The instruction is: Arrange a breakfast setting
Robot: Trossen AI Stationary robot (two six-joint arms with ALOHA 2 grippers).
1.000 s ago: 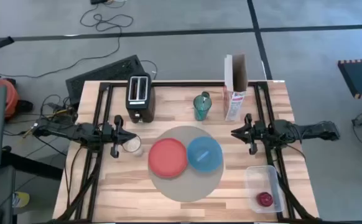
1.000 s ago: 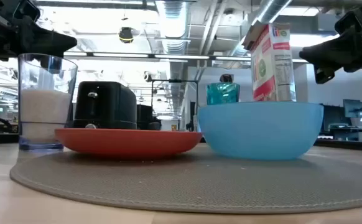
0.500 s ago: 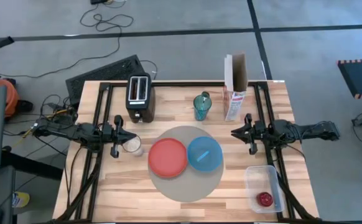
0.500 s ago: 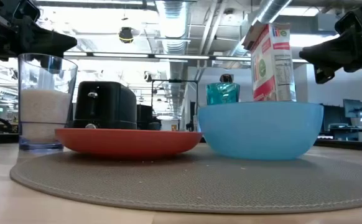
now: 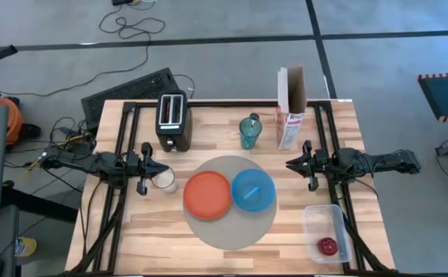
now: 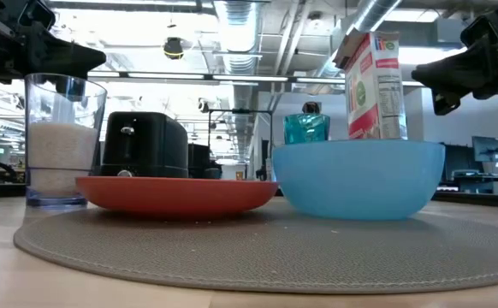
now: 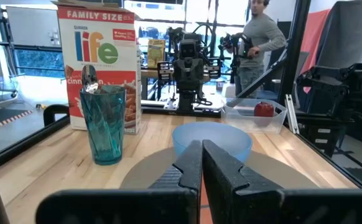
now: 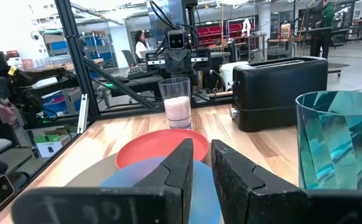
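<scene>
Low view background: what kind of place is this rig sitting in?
Probably a robotics lab or workshop, not a kitchen: exposed ceiling ducts and strip lights, another robot rig on a bench beyond the table, and loose cables on the bare concrete floor.

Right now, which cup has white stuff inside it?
The small clear glass beside the left gripper, part-filled with something white. The teal tumbler holds only a spoon.

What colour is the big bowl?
The bowl is light blue, seen best in the low view.
</scene>
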